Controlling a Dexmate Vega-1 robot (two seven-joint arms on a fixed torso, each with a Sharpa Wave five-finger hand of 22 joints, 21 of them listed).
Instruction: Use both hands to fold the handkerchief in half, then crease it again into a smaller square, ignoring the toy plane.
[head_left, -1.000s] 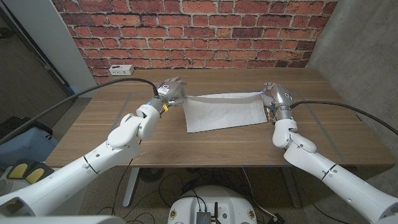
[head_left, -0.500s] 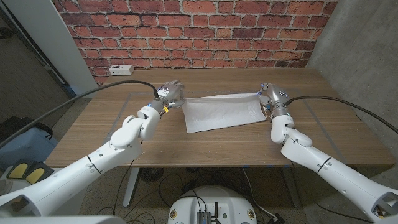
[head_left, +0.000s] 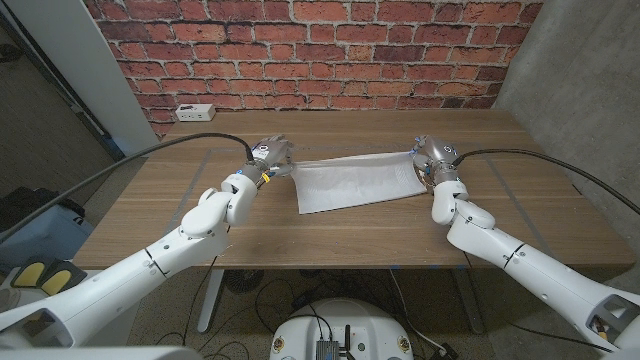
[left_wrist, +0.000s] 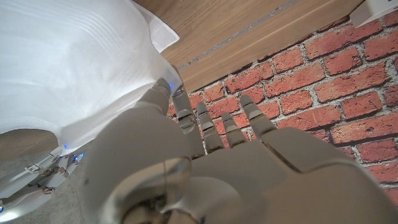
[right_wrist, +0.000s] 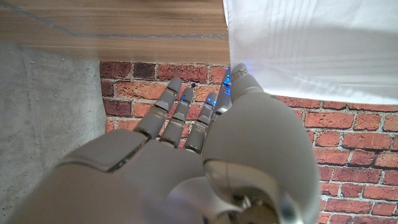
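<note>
My left hand (head_left: 270, 153) and right hand (head_left: 432, 157) each pinch a far corner of the handkerchief (head_left: 355, 181) mid-table, edge carried lower (hands drifting left), so the fold nears completion.

The white cloth handkerchief (left_wrist: 74, 68) is cut off by the frame edge in both wrist views. Its far corners lie behind the left hand (head_left: 270, 155) and right hand (head_left: 432, 158) — contact points concealed. The small white box (head_left: 191, 111) at the wall is too small to identify.

A white handkerchief (head_left: 355, 181) lies partly on the wooden table (head_left: 330, 235).
</note>
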